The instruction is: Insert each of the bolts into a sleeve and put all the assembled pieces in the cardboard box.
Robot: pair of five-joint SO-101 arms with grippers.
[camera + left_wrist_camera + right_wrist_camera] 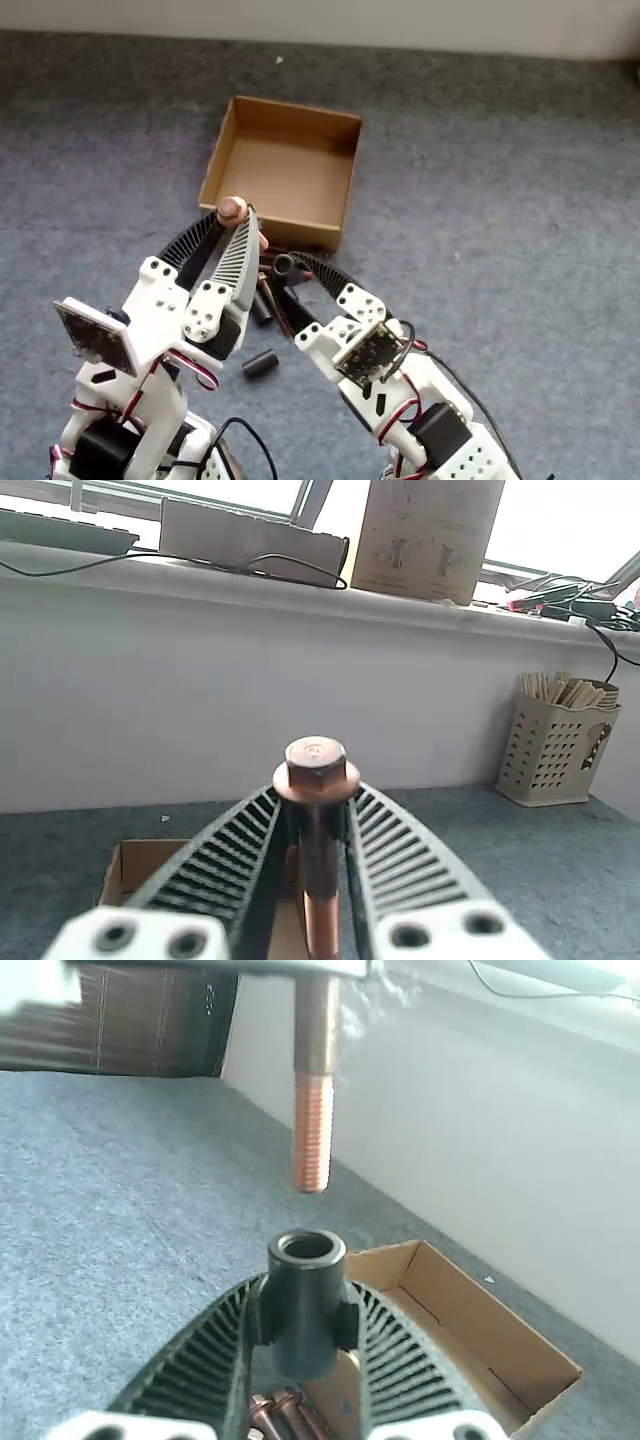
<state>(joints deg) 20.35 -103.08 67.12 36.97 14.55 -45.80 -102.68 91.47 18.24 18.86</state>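
1. Gripping a copper-coloured bolt, your left gripper has its ribbed black fingers closed against the smooth shank just under the flanged hexagonal head. The bolt stands upright, head on top.
2. Your right gripper is clamped on a matte black cylindrical sleeve. The sleeve stands upright and its round open bore faces up between the same kind of ribbed fingers.
3. You can see in the right wrist view that the bolt's lower end is threaded. That end hangs above the sleeve's mouth with a clear gap and does not touch it.
4. You have both held parts up off the carpet, just in front of the near wall of the cardboard box. The box is a shallow, open-topped square tray of plain brown board.
5. You will find a loose black sleeve lying on its side on the grey, short-piled carpet, between the two arms.
6. You can see a few more copper-coloured bolts lying together on the carpet below the right gripper, near the box's front wall.
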